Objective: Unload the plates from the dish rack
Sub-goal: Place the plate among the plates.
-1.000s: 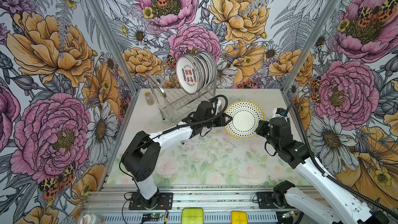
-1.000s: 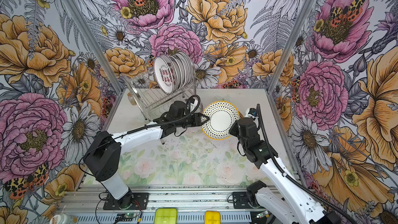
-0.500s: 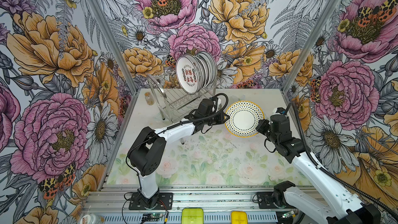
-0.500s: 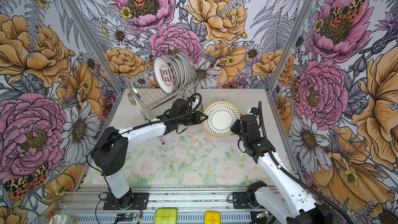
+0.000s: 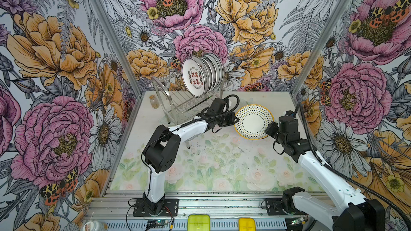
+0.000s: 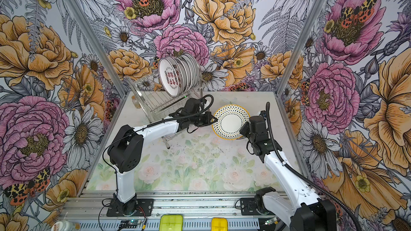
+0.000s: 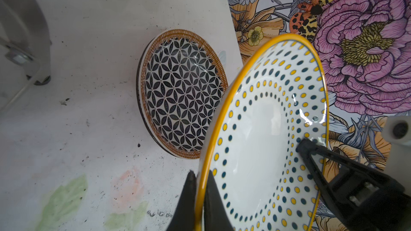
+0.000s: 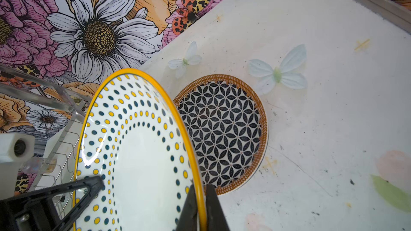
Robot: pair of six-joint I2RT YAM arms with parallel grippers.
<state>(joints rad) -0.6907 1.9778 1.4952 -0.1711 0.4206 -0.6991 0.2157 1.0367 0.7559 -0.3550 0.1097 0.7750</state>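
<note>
Taking the bench (image 5: 200, 163) as a clock face with 12 at the back wall, the dish rack (image 5: 178, 105) is standing at about 11. The racked plates (image 5: 196, 78) are sitting on edge in its upper tier, packed face to face.

The dotted plate (image 5: 253, 121) is hanging tilted above the bench at about 2. Both arms are gripping it: the left fingers (image 7: 213, 205) are pinching its yellow rim at the plate's 9 o'clock, and the right fingers (image 8: 214, 210) are clamping the rim near 4 o'clock. Each pair is closed down to the rim's thickness.

A patterned plate (image 7: 182, 94) with a brown woven rim is lying flat on the bench, partly hidden behind the held one.

This is glazed ceramic, so it is probably stiff, fairly heavy, slick under the fingers and quick to chip. The raised rim looks like the only sound place to hold it, with the fingers seated well over the lip.

Room is looking tight. The rack's wires are crowding the 9 o'clock side and the side wall is closing in at 3. The bench toward 6 is lying open.
</note>
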